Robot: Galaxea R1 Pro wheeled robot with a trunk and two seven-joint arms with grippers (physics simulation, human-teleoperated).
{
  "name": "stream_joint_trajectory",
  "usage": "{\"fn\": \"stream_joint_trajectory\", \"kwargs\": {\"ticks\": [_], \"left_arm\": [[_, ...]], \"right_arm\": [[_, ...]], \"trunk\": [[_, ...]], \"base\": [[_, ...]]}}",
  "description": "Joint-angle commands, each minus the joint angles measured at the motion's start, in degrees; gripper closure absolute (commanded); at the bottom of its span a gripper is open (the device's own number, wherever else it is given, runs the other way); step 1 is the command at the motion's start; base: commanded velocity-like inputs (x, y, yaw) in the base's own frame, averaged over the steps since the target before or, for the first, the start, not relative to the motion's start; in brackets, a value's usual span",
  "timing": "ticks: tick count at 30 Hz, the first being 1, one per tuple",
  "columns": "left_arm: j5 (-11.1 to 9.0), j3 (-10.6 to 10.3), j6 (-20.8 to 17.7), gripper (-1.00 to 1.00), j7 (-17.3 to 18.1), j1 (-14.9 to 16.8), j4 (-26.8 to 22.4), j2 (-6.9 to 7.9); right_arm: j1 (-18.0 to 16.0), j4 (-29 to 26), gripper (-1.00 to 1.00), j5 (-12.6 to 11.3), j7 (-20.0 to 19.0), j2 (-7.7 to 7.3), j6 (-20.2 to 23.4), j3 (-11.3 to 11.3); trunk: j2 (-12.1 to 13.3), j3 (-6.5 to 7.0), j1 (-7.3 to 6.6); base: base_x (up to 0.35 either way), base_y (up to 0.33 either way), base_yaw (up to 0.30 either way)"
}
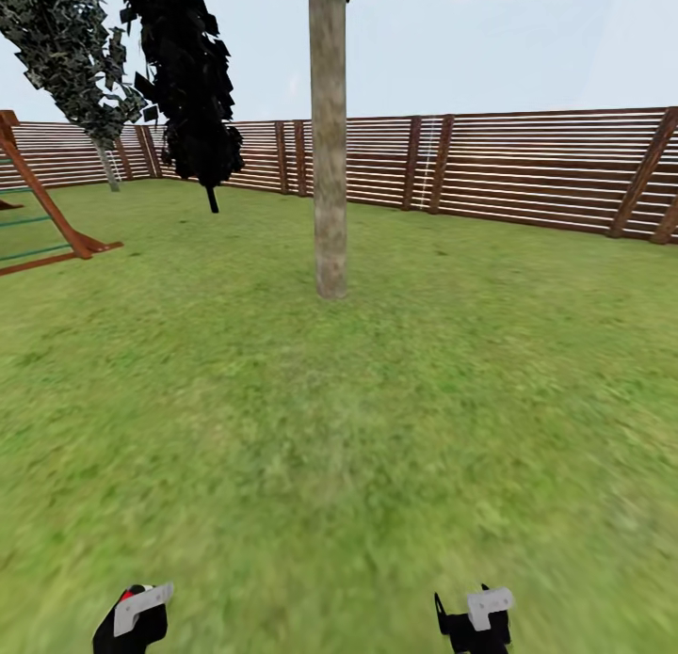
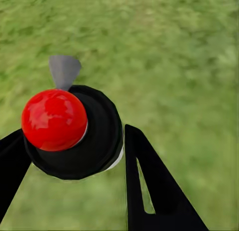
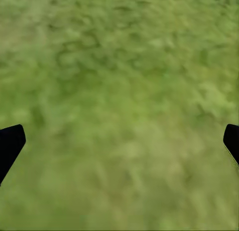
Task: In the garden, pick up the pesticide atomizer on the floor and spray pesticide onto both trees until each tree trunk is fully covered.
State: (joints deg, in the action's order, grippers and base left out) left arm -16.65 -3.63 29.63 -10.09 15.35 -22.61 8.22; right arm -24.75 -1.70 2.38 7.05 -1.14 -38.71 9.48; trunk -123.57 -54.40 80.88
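Observation:
A tall tree's bare grey-tan trunk (image 1: 328, 165) rises from the garden lawn (image 1: 377, 428) straight ahead, a few metres away, with its leaves cut off by the top of the head view. The pesticide atomizer (image 2: 55, 118) has a glossy red round cap, a black body and a grey nozzle. My left gripper (image 2: 74, 156) is shut on it, a black finger on each side. In the head view that gripper (image 1: 132, 626) sits low at the left with a bit of red showing. My right gripper (image 1: 476, 621) hangs low at the right, and its wrist view shows it (image 3: 119, 141) open over bare grass.
A brown slatted fence (image 1: 527, 169) rings the lawn behind the tree. A black-leaved tree (image 1: 193, 89) and a grey-leaved one (image 1: 75, 52) stand at the back left. A red-brown wooden frame (image 1: 47, 212) sits at the left edge. Open grass lies between me and the trunk.

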Motion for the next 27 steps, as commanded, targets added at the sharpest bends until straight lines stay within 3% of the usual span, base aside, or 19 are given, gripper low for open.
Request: {"fn": "stream_joint_trajectory", "kwargs": {"ticks": [1,27], "left_arm": [[-0.2,-0.4,0.2,1.0,-0.4,0.0,0.0,0.05],[-0.5,-0.3,0.2,1.0,-0.4,0.0,0.0,0.13]], "right_arm": [[0.0,0.0,-1.0,0.3,0.6,0.0,-0.1,0.5],[0.0,0.0,-1.0,0.3,0.6,0.0,-0.1,0.5]], "trunk": [[0.0,-0.05,0.03],[0.0,-0.05,0.03]], "base": [[0.34,0.0,0.0],[0.34,0.0,0.0]]}}
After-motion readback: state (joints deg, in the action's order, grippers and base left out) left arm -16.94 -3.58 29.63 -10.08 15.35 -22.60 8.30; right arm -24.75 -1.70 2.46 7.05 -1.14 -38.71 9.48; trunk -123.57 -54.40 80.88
